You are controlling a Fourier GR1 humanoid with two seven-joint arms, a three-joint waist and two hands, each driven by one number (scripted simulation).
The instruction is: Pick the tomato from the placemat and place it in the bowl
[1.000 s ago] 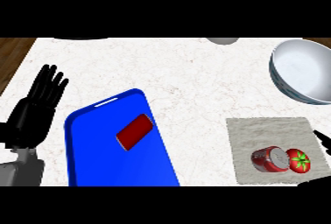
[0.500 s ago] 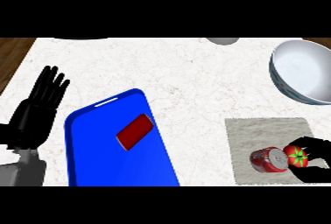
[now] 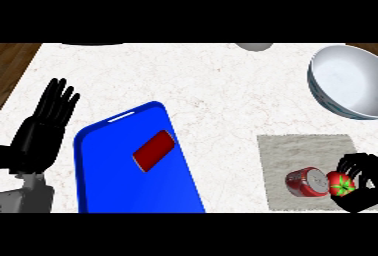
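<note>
1. Counter (image 3: 214, 80) first: a pale marbled top that fills pretty much the whole head view.
2. Blue tray (image 3: 111, 175) sits left of centre, tilted a bit, with a small red block (image 3: 153, 150) lying on it.
3. White bowl (image 3: 347, 82) is up at the top right corner, well apart from the tomato.
4. Grey placemat (image 3: 295, 155) is at the lower right, just below the bowl.
5. Left hand (image 3: 40, 132) is resting at the left edge, fingers straight and pointing up, holding nothing.
6. Right hand (image 3: 362, 182) is down at the placemat's right edge, fingers curled round the tomato.
7. Red can (image 3: 304, 181) stands upright on the mat, right up against the tomato.
8. Tomato (image 3: 339, 183) is on the placemat, sitting inside the right hand's curl.
</note>
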